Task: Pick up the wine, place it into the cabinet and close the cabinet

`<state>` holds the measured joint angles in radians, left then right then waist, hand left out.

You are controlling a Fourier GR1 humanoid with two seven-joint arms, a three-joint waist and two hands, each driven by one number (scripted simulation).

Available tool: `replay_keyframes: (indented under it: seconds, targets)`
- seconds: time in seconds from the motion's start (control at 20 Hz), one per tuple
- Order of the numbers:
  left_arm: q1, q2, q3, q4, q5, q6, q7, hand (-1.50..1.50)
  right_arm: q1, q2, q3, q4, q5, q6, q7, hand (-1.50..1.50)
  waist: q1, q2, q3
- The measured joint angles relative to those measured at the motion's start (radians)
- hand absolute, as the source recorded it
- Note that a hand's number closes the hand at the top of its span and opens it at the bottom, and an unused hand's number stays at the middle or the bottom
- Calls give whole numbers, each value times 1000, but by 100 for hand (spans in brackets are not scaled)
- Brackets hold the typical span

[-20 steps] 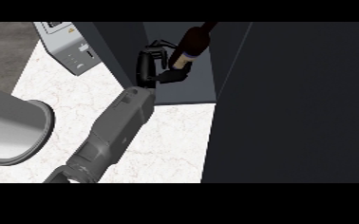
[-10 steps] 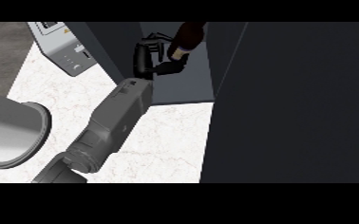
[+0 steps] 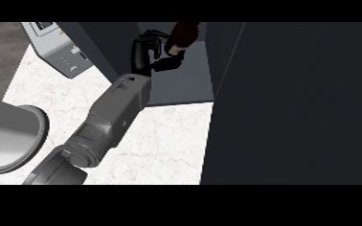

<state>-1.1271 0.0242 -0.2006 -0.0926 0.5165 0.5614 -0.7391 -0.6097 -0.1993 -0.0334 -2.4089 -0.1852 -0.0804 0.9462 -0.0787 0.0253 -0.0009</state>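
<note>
Up at the end of my one visible forearm, the black hand [image 3: 150, 53] has its fingers and thumb curled round the dark red glass wine bottle [image 3: 183, 34], pinching it low on the body. Only one arm shows; it enters from the lower left of the head view, so I read it as my left, though I cannot be sure from the placement alone. My other hand is nowhere in view.

The bottle sits just beyond and to the outer side of the palm, touching the fingers. Its long axis runs up and away from the hand, tilted slightly, with the far end cut off by the upper limit of the view. I cannot tell which end is the neck.

Hand and bottle both lie over the grey floor panel of the dark open cabinet [image 3: 176, 86], between its two upright walls, so I judge the bottle to be inside the opening already. Whether its base touches that floor or hangs above it is hidden by my own fingers; the coming release turns on that gap, and I would want the bottle upright and grounded first.

Beside the hand on its far side stands a very large dark slab [image 3: 290, 105], probably the cabinet door swung open, though its hinge is out of sight. Nearer my elbow lie the white marbled counter [image 3: 163, 143], a grey boxy appliance with small controls [image 3: 60, 48], and the round base of a grey cylindrical object, partly cropped.
</note>
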Motion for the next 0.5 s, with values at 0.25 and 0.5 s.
replay_keyframes:
  seconds: [0.25, 0.5]
  targets:
    - [-14, 0, 3, 36, -9, 11, 26, 150, -6, 7, 17, 2, 2, 0, -5, -150, -6, 3, 0]
    - [-10, 4, 14, 55, -6, 17, 43, 150, -16, 8, 11, 5, -3, 4, -9, -150, -17, 9, 0]
